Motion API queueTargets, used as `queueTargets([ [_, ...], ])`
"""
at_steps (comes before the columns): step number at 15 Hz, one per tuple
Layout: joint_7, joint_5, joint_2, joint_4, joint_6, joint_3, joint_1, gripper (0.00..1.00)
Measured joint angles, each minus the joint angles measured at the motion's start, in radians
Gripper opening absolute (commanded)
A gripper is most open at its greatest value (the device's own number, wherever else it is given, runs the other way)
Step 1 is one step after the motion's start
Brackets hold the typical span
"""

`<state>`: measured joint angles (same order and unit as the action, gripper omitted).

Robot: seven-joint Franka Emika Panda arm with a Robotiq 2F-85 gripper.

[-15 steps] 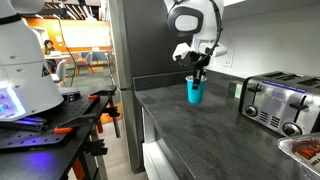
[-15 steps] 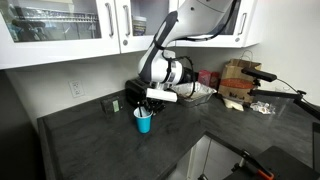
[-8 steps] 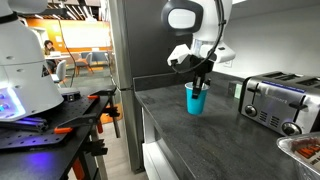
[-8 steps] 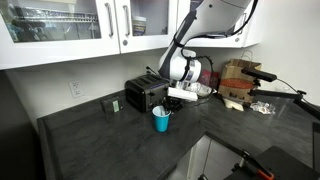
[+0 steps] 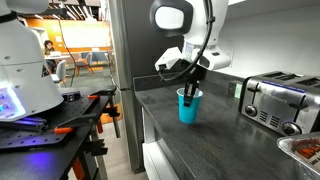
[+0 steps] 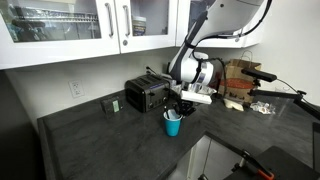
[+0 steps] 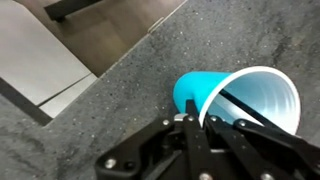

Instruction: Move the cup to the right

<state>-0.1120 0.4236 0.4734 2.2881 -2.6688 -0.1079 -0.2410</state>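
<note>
Cup (image 5: 189,106) was close to the counter's (image 5: 235,140) front edge. Gripper (image 7: 198,118) was clamped on its rim wall. I judged it light, thin-walled and crushable, so a gentle rim pinch suited.

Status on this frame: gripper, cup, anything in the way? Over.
Gripper shut on cup rim. Cup upright near counter edge; lifted or resting, can't tell. Toaster stands well apart.
</note>
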Motion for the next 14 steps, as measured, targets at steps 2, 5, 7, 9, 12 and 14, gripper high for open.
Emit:
queueTargets([
  [2, -0.03, -0.002, -0.001, 0.015, -0.018, 0.011, -0.011, 0.01],
  [5, -0.058, -0.001, 0.004, 0.037, -0.065, 0.016, -0.017, 0.01],
  [7, -0.062, 0.0, 0.015, 0.039, -0.098, 0.011, -0.017, 0.01],
  [9, -0.062, 0.0, 0.028, 0.039, -0.122, 0.0, -0.02, 0.01],
  [12, -0.062, 0.0, 0.05, 0.038, -0.137, -0.015, -0.029, 0.01],
  [14, -0.062, 0.0, 0.065, 0.036, -0.141, -0.017, -0.035, 0.01],
])
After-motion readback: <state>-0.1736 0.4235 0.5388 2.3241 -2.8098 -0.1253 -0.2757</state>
